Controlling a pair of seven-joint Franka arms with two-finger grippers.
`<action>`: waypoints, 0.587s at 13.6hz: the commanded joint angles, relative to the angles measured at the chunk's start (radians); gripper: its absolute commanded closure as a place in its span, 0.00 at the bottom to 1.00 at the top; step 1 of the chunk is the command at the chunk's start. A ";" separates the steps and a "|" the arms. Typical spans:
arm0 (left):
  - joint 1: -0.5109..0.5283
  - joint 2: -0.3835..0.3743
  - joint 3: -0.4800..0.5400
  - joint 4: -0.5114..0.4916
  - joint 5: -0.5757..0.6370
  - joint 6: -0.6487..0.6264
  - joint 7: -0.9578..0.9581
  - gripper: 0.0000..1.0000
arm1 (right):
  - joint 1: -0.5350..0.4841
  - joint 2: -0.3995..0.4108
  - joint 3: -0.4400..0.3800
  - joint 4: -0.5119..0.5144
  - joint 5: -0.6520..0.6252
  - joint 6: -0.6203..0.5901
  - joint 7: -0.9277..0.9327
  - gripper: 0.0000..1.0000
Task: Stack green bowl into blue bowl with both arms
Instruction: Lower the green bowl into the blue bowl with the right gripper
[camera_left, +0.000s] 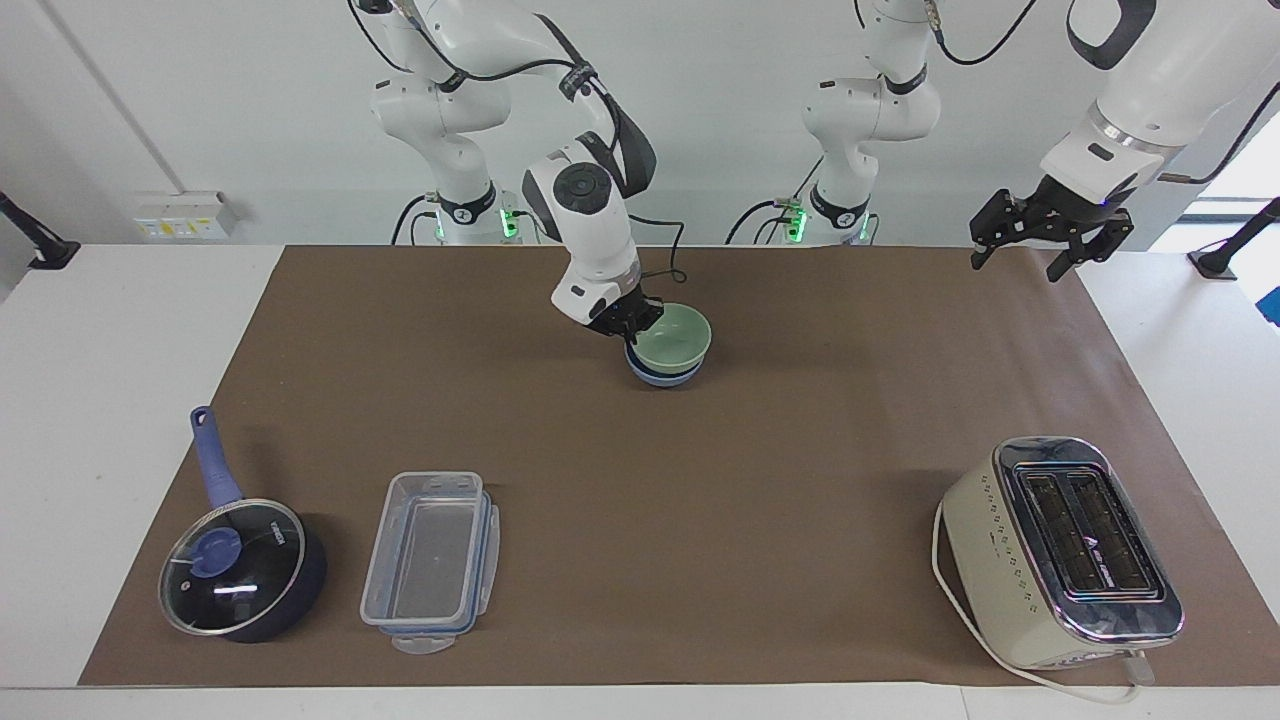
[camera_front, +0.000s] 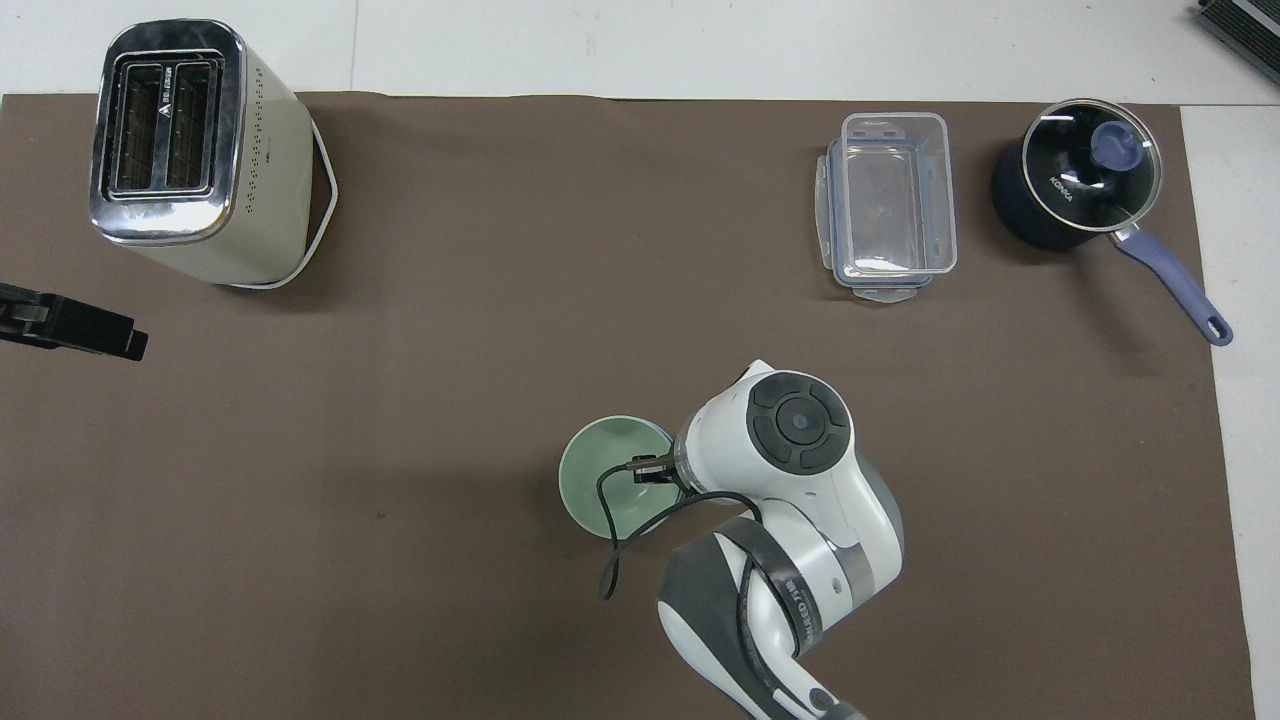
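The pale green bowl (camera_left: 676, 336) sits nested in the blue bowl (camera_left: 660, 377), near the robots at the middle of the brown mat. Only the blue bowl's lower wall shows under it. My right gripper (camera_left: 634, 319) is shut on the green bowl's rim, on the side toward the right arm's end. In the overhead view the green bowl (camera_front: 606, 478) covers the blue bowl, and the right wrist hides the gripper. My left gripper (camera_left: 1016, 264) hangs open and empty, waiting over the mat's corner at the left arm's end; one of its fingers (camera_front: 80, 329) shows in the overhead view.
A cream toaster (camera_left: 1062, 552) stands far from the robots at the left arm's end. A clear plastic container (camera_left: 432, 559) and a dark blue lidded saucepan (camera_left: 238, 567) lie far from the robots at the right arm's end.
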 joint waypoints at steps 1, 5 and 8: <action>0.011 -0.014 -0.009 -0.008 0.014 -0.003 0.004 0.00 | -0.013 -0.003 0.000 -0.007 0.017 0.012 -0.059 1.00; 0.011 -0.014 -0.009 -0.008 0.014 -0.003 0.004 0.00 | -0.015 -0.002 -0.002 -0.010 0.017 0.016 -0.062 1.00; 0.008 -0.014 -0.009 -0.008 0.014 -0.003 0.004 0.00 | -0.015 -0.002 -0.002 -0.016 0.015 0.022 -0.062 1.00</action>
